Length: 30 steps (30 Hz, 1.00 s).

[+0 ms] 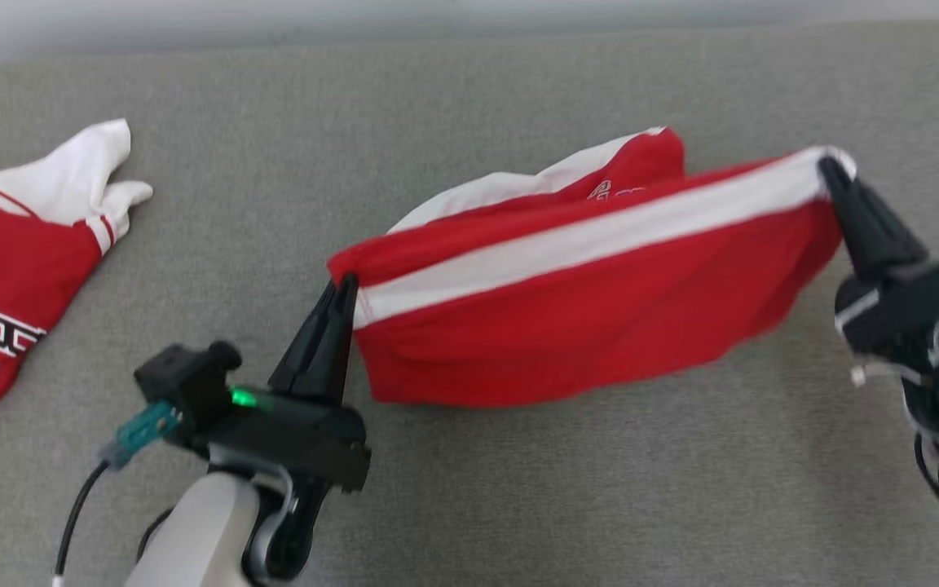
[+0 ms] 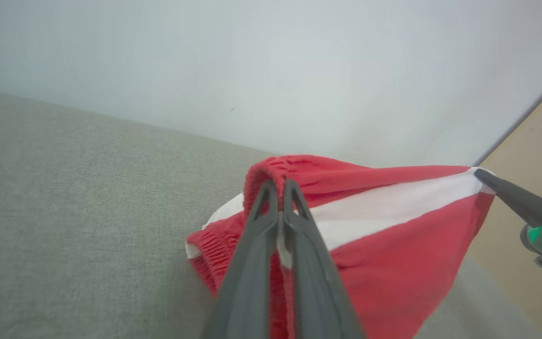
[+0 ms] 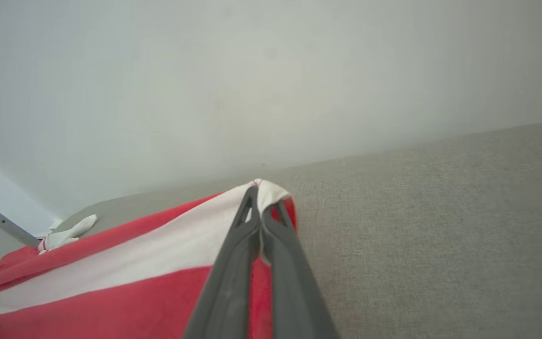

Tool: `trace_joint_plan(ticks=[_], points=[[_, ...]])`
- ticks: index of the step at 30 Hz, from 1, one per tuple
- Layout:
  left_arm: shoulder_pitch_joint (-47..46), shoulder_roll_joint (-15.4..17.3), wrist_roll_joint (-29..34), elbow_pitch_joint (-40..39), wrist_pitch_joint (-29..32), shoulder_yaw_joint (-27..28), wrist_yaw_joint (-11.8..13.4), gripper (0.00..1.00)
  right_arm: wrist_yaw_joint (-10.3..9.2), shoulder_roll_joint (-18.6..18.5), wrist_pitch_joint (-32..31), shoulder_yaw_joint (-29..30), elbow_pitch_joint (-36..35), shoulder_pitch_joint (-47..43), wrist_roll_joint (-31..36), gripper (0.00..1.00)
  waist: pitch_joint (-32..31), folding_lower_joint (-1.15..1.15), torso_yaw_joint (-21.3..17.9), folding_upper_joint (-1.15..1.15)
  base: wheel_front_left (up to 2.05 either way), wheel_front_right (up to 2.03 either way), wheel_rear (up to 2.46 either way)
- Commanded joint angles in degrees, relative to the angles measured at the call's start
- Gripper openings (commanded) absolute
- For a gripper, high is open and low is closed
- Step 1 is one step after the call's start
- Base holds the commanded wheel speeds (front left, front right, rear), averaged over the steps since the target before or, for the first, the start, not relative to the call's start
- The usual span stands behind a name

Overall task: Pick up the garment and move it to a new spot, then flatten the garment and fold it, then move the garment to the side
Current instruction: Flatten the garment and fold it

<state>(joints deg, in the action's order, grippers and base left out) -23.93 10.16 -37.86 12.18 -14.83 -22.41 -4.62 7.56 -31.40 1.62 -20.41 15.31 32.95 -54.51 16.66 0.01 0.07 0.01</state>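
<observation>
jersey lying aside, a different red piece in hand

the garment (image 1: 5, 293) lies unfolded at the left edge of the grey fabric surface (image 1: 518, 505), so flattening and folding likely remain. left end effector (image 1: 347, 285) and right end effector (image 1: 828, 169) each pinch closed on the other red white-banded garment (image 1: 584, 326), stretched between them.

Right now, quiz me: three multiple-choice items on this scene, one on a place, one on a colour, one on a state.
1. Where does the lettered jersey lie?
A) far left of the head view
B) between the claws
C) under the right claw

2. The stripe on the held red garment is:
A) blue
B) white
C) black

3. The left claw is:
A) open
B) shut on the held red garment
C) resting empty

Key:
A: it lies at the head view's left edge.
B: a white band runs from the left claw to the right claw.
B: its fingers pinch the red cloth.
</observation>
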Motion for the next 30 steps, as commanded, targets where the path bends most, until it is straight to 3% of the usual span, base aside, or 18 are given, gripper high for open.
trace_joint_plan(ticks=[1,13,14,15,16,17,18,26,30], points=[[-2.0,-0.6,0.4,1.2,-0.2,0.1,-0.4,0.0,-0.14,0.9,0.0,-0.4,2.4,3.1,0.3,0.0,4.0,-0.01,3.1,-0.01,0.0,0.0,0.0],[-12.3,-4.5,3.5,12.7,-0.3,-0.8,-1.3,0.0,-0.14,5.8,1.4,-8.6,23.6,21.2,2.4,0.0,8.0,-0.01,6.7,-0.01,0.0,0.0,0.0],[-12.6,-4.7,3.8,13.1,-0.3,-0.6,-1.4,0.0,-0.14,6.1,1.5,-9.4,25.3,22.0,2.4,0.03,8.1,-0.01,6.8,-0.01,0.0,0.0,0.0],[-12.6,-5.0,4.1,13.4,-0.3,-0.5,-1.5,0.0,-0.14,6.4,1.6,-10.1,26.4,22.6,2.3,0.2,8.1,-0.01,6.8,-0.01,0.0,0.0,0.0],[-12.7,-5.2,4.5,13.6,-0.3,-0.4,-1.6,0.07,-0.14,6.6,2.1,-10.7,27.5,23.1,1.9,0.93,8.0,-0.01,6.9,-0.01,0.0,0.0,0.0],[-12.8,-5.2,6.0,13.7,-0.3,-0.5,-1.6,0.48,-0.14,6.8,2.1,-11.4,28.3,23.4,1.5,1.0,7.8,-0.01,6.9,-0.01,0.0,0.0,0.0],[-12.7,-5.2,6.8,13.8,-0.3,-0.5,-1.6,1.0,-0.14,6.8,2.5,-12.0,28.9,23.5,1.1,1.0,7.5,-0.01,6.8,-0.01,0.0,0.0,0.0],[-6.1,-5.2,11.0,10.3,-0.3,3.0,-1.8,1.0,-0.14,3.5,4.9,-17.6,30.0,21.2,-1.8,1.0,3.8,-0.01,5.8,-0.01,0.0,0.0,0.0],[-0.7,-4.6,13.4,5.1,-0.3,7.2,-0.6,1.0,-0.14,1.1,5.3,-20.1,29.7,19.1,-3.4,1.0,1.7,-0.01,6.1,-0.01,0.0,0.0,0.0]])
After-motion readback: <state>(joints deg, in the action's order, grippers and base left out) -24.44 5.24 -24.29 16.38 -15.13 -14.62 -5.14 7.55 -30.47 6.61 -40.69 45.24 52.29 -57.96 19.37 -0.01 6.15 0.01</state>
